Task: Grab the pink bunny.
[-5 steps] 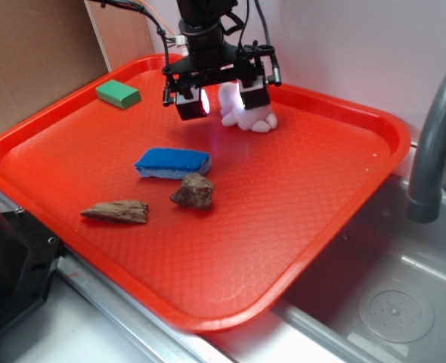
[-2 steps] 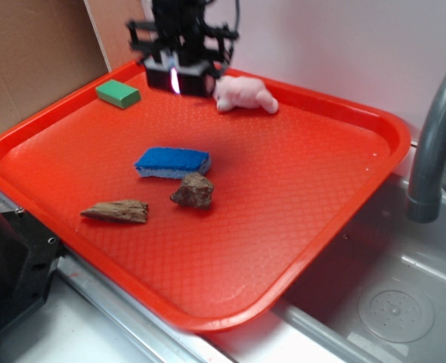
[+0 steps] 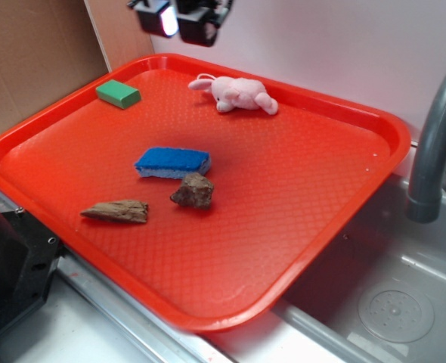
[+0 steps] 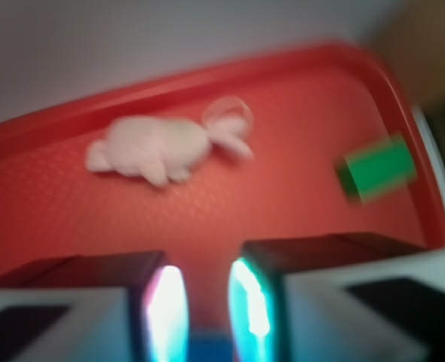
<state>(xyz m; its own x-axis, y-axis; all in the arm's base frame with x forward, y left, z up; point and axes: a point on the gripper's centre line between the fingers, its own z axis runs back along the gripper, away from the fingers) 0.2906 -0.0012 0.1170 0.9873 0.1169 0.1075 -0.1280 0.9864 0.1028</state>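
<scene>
Pink bunny (image 3: 238, 94) lying on its side on the red tray (image 3: 298, 204) near the far rim, at 12 o'clock from the blue sponge (image 3: 173, 162), free of the gripper (image 3: 181, 19). Gripper raised clear of the tray at 10 o'clock from the bunny; jaws empty, drawn near together with a narrow gap between them in the blurred wrist view. Green block (image 3: 118, 94) at 9 o'clock from the bunny; two brown rock-like pieces, (image 3: 193, 190) and (image 3: 117, 212), just at 6 o'clock from the sponge; grey faucet (image 3: 435, 144) at 3 o'clock of the tray.
</scene>
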